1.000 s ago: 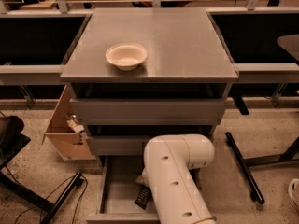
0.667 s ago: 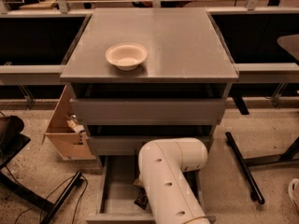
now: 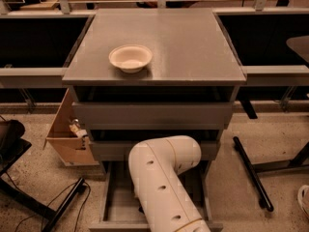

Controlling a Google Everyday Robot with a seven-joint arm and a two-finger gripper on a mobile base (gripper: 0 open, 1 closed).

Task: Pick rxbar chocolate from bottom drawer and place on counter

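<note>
Arm has swung left over the open bottom drawer in the last second; I judge I'm working on the grasp. My gripper is down inside the drawer, hidden under the arm; its state I cannot tell. The rxbar chocolate is not visible, presumably beneath. The counter carries a bowl, front-left.

The arm has swung to the left across the open bottom drawer, so its white elbow now sits nearer the drawer's left wall. A dark object at the arm's left edge is more covered than before. The end effector is hidden under the arm, inside the drawer.
</note>
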